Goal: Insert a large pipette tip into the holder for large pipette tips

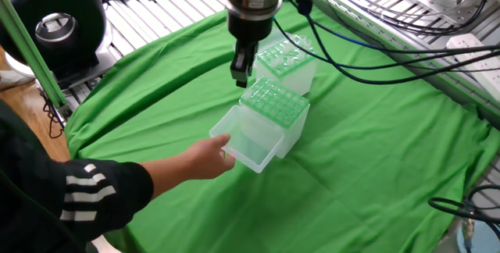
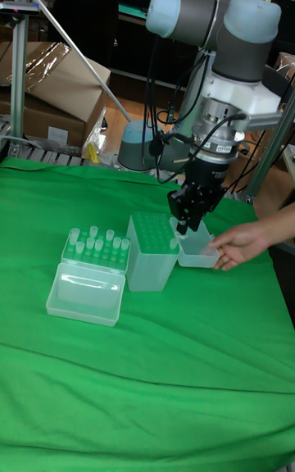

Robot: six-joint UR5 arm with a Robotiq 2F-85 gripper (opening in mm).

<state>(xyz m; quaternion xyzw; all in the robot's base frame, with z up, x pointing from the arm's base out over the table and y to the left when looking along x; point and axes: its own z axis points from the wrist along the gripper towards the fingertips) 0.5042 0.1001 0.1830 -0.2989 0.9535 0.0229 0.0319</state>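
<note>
Green cloth, pale plastic, grey arm

The cloth (image 1: pixel 375 151) is bright green; the holder for large pipette tips (image 1: pixel 271 112) has a green grid top over translucent whitish walls. The second box (image 2: pixel 92 274) is paler, with clear tips. The arm (image 2: pixel 217 29) is grey and pale blue; the sleeve (image 1: pixel 70 198) is black with white stripes.

Your gripper (image 1: pixel 239 72) hung just above the green-topped holder (image 1: pixel 272 102); a person's hand (image 1: pixel 205 158) blocked its open lid (image 1: pixel 244 138), the neighbouring tip box (image 1: pixel 286 55) crowded behind.
</note>
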